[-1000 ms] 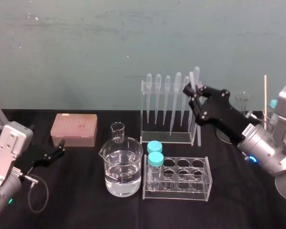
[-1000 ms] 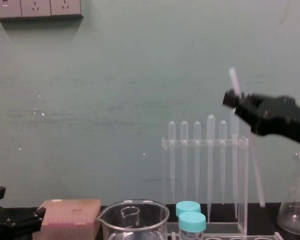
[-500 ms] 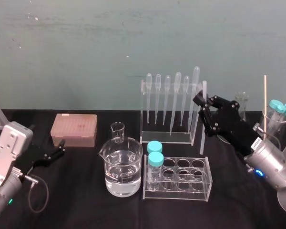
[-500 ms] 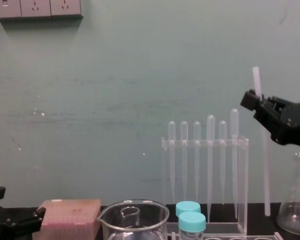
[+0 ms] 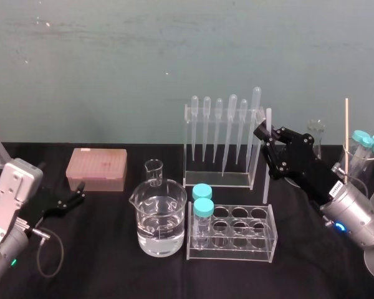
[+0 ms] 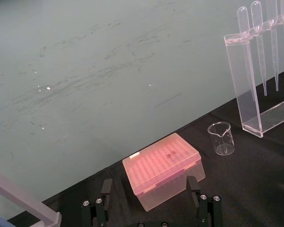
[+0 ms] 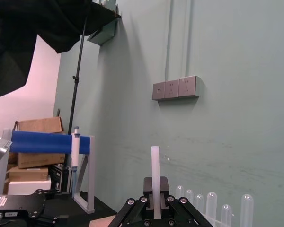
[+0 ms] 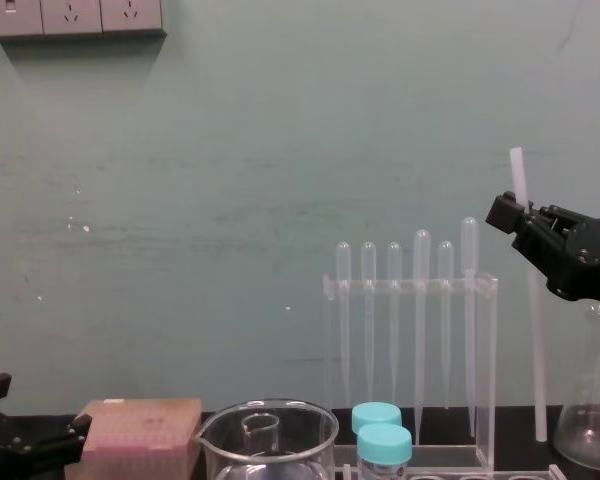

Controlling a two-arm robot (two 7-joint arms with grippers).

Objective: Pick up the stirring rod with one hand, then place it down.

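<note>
Over the black tabletop (image 5: 112,261) my right gripper (image 5: 265,134) clamps the stirring rod (image 5: 265,180) upright beside the pipette rack (image 5: 218,179), set-down likely pending: lower gently, then release; left gripper (image 5: 75,200) parked, spread.

Finding: a laboratory bench, set up in a plain workroom. The black-clothed table (image 5: 112,274) before me carries a clear pipette rack (image 5: 217,179) at one o'clock, a beaker of water (image 5: 161,218) at twelve, a tube rack (image 5: 262,240) with blue-capped vials (image 5: 203,208) beside it, a pink tip box (image 5: 96,169) at eleven and a conical flask (image 8: 590,430) at two. Behind stands a green wall (image 5: 112,62) with sockets (image 8: 75,17); cardboard boxes (image 7: 38,125) are stacked off to the far left, before a pale side wall.
</note>
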